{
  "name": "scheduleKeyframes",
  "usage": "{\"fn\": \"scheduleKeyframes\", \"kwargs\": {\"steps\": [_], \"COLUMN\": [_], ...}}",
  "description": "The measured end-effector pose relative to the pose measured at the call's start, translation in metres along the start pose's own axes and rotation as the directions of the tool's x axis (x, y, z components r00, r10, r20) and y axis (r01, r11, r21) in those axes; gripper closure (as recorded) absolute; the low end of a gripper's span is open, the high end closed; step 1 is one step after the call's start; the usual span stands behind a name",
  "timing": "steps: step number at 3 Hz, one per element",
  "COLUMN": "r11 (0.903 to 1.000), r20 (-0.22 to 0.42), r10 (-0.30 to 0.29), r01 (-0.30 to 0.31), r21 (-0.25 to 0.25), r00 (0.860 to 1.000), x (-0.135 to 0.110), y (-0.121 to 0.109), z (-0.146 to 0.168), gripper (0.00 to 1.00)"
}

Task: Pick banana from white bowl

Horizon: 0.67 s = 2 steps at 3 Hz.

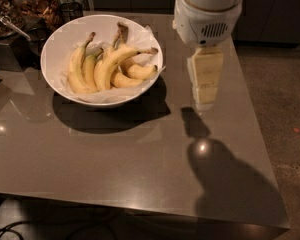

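Note:
The white bowl (55,44), lined with crinkled white paper, stands on the back left of the brown table. It holds several yellow bananas. The banana (115,59) is the longest one and lies on top, curving from the bowl's middle to a dark brown stem end near the right rim. Shorter bananas lie beside and under it. My gripper (205,86) hangs cream-coloured below the white arm housing (207,14). It is to the right of the bowl, above the table, apart from the bowl and the bananas.
Dark containers of snacks (37,6) and a metal utensil (12,28) stand at the back left beside the bowl. The table's right edge (262,134) runs close to my gripper, with floor beyond it. The arm's shadow falls on the table's front right.

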State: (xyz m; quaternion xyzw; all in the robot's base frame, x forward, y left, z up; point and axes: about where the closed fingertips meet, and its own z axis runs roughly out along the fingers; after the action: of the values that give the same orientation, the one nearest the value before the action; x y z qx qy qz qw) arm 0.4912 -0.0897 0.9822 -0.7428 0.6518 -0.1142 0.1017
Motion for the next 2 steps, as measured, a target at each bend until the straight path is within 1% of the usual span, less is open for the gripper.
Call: {"fn": "scheduleKeyframes", "kwargs": {"steps": [1,2], "r11": [0.9935,0.9794], "r20": [-0.002,-0.011], "r10": [-0.112,-0.199], "r01": [0.112,0.199], "r21": [0.018,0.035], "r00": [0.994,0.98], "x": [-0.033,-0.055], "y": [-0.026,-0.047], "z": [0.004,0.006], "gripper": [0.0,0.03]}}
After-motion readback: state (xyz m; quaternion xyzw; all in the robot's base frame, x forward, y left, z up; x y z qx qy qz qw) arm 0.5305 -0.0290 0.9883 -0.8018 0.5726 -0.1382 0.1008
